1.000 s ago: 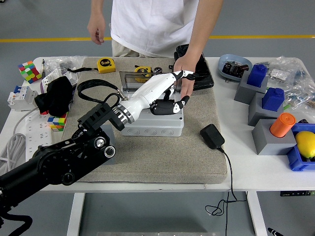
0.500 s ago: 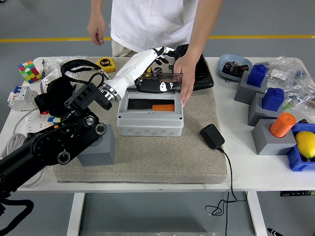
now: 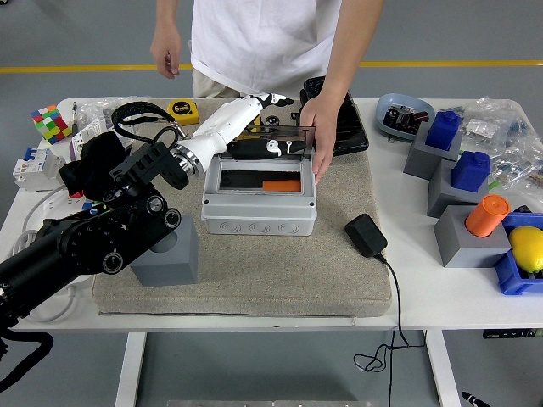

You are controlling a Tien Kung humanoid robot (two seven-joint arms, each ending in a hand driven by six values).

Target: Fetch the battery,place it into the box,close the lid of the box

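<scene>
On the padded table (image 3: 254, 284), the left hand (image 3: 259, 146) has been pulled back to 12 o'clock, fingers hooked behind the half-raised lid (image 3: 270, 138), so the orange battery (image 3: 281, 185) already sits in the box (image 3: 259, 212) — only closing's left, probably.

I see the box (image 3: 260, 203) opening clear from above; its lid (image 3: 276, 142) stands up at 12 o'clock w/ my left hand (image 3: 259, 136) on it. Person's hand (image 3: 317, 134) blocks the 3 o'clock side. Mat (image 3: 254, 271) at 6 is free; black adapter (image 3: 366, 235) sits at 4.
</scene>
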